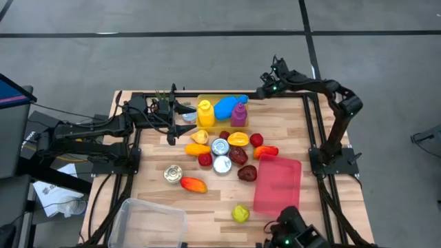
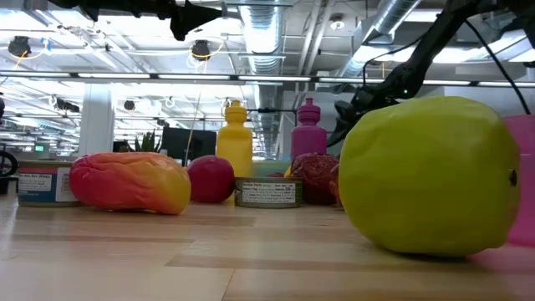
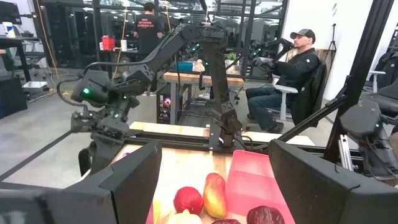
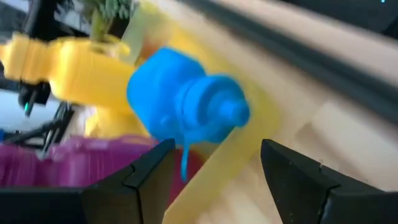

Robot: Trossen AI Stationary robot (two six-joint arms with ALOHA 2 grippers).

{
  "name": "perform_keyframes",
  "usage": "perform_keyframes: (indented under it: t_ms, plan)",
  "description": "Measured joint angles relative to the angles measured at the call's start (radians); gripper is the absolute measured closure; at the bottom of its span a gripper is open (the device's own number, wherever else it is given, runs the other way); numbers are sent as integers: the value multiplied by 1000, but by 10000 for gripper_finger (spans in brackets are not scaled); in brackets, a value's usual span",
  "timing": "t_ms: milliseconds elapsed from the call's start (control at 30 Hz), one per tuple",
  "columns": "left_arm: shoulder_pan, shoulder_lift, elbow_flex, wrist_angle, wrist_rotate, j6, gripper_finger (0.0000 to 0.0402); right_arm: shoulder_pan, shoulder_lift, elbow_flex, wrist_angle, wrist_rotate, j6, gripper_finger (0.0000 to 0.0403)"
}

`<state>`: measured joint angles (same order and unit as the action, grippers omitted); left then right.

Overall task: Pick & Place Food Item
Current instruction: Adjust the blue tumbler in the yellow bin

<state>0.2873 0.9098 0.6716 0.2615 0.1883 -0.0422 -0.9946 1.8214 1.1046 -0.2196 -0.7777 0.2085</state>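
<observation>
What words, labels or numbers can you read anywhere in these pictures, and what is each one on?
None can be read for certain.
Paper label on the short round tin can: lines of print, too small to read.
Blue and white label on the can at the table's edge: print too blurred to read.
Red marking on the standing person's dark shirt back: illegible.

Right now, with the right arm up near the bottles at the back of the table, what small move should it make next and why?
Probably ease the right tool forward around the blue bottle. Its fingers stand open with nothing between them, and the wrist view shows the bottle's cap just ahead of the gap. The yellow bottle and purple bottle sit close by, so go slowly.
</observation>
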Motion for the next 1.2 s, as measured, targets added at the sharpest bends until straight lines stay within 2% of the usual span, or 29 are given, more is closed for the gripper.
perform_keyframes:
  t_ms: [200,433,633,800,900,1033,1200]
  plan:
    - [0,0,0,0,0,5,112,69,-1,0,-35,7,-59,175]
    - [0,0,0,0,0,7,112,66,-2,4,73,168,-11,175]
    - [0,42,0,1,0,11,112,21,-8,87,73,230,-19,175]
    - [0,129,0,4,0,34,112,40,-41,170,67,246,-51,175]
    - [0,177,0,14,0,35,112,56,-45,229,5,234,-57,175]
    - [0,221,0,27,0,35,112,55,-23,292,-162,229,-100,175]
    - [0,231,0,35,2,35,112,24,27,260,-289,228,-113,175]
